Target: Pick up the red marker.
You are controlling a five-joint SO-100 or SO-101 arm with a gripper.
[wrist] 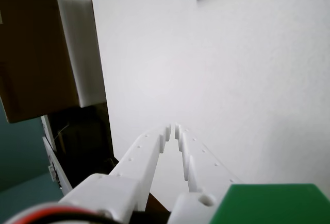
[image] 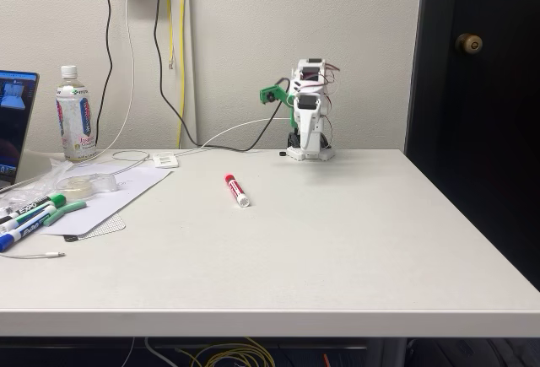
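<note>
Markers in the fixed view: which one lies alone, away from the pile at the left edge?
The red marker, lying by itself mid-table; the green-capped markers and blue-capped marker cluster on the paper.

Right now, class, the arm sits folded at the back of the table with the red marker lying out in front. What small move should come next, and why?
Probably reach forward toward the red marker. The gripper has its fingertips nearly touching and holds nothing, and in the wrist view the marker lies far ahead at the top edge, so the arm should first close that gap, opening its jaws on the way.
</note>
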